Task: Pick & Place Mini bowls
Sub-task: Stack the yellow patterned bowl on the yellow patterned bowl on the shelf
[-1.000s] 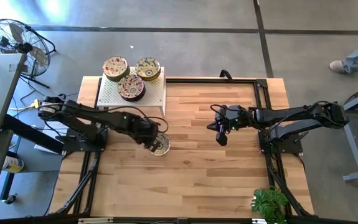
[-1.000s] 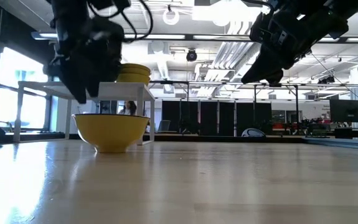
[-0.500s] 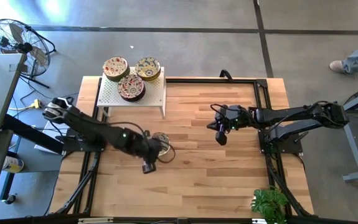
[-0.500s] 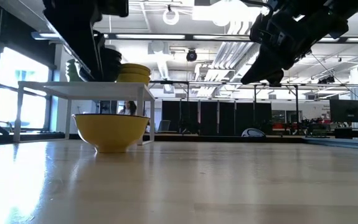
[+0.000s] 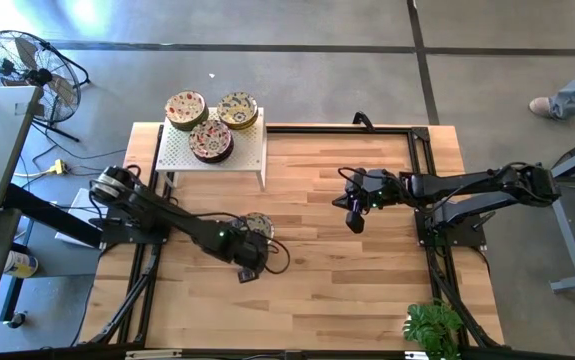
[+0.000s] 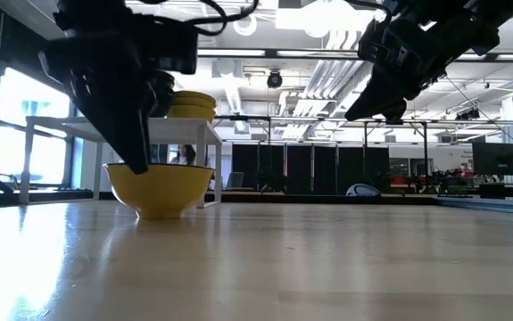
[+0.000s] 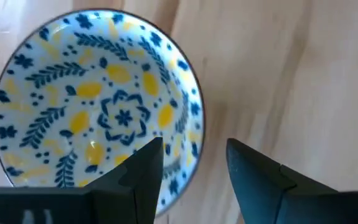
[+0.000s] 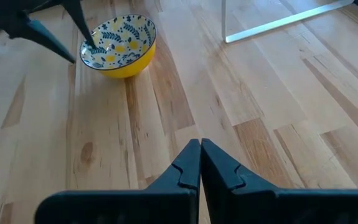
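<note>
1 mini bowl (image 5: pixel 258 225), yellow outside with a blue-and-yellow leaf pattern inside, sits upright on the bench (image 5: pixel 367 290), near the white stand (image 5: pixel 182 155) that carries 3 more stacks of patterned bowls (image 5: pixel 211 140).

The left pincer (image 7: pixel 190 163) hangs over this bowl with its fingers partly open and nothing between them; in the left wrist view, 1 finger (image 7: pixel 144 165) lies over the bowl's inside and the other over bare wood, so the rim sits in the gap. The right pincer (image 8: pixel 200 165) is pressed fully closed and empty, waiting above mid-bench, well apart from the bowl.

The step in hand looks like a rim grasp. To do it well, the left arm should drop straight down so the wall of the bowl stays between the fingers, without nudging it sideways. Close gently: the glazed wall is probably slick and curved, so a pinch set too high may slip off. Lift vertically, keeping the bowl level.
</note>
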You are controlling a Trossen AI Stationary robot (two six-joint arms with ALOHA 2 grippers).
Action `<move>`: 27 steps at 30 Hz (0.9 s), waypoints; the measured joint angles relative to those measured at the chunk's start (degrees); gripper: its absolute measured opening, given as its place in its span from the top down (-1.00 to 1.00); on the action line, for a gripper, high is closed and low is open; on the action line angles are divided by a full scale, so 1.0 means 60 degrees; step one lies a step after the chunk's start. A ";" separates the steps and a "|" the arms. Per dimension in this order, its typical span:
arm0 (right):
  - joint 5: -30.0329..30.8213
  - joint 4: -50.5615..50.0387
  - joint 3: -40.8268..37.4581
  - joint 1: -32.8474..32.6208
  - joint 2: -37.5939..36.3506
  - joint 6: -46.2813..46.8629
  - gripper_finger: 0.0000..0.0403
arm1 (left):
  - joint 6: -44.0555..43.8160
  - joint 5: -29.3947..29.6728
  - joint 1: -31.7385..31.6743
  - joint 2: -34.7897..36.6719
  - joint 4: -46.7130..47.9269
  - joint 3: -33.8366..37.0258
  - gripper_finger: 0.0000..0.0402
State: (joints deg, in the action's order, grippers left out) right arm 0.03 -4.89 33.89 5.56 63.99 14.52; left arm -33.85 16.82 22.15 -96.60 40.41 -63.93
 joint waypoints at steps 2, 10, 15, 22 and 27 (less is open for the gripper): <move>0.0000 -0.0002 0.0000 0.0000 0.0000 0.0000 1.00 | -0.0309 0.0257 -0.0003 -0.0185 0.0037 -0.0014 0.18; 0.0000 -0.0029 0.0000 0.0003 0.0000 -0.0069 1.00 | -0.1244 -0.0231 -0.0116 -0.0462 0.0446 -0.0190 0.83; 0.0000 -0.0027 0.0000 0.0001 0.0000 -0.0117 1.00 | -0.1277 -0.0280 -0.0271 -0.0259 0.1611 -0.1138 0.92; -0.0060 -0.0004 0.0004 0.0004 0.0004 -0.0265 1.00 | 0.0281 -0.0565 -0.0769 0.0486 0.2569 -0.3393 0.96; -0.0117 -0.0003 0.0004 0.0000 0.0004 -0.0361 1.00 | 0.1025 -0.0685 -0.1692 0.0853 0.3174 -0.5289 0.97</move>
State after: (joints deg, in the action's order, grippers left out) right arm -0.67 -4.91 33.91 5.56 64.01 12.36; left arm -27.70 12.71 12.00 -91.48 59.46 -95.66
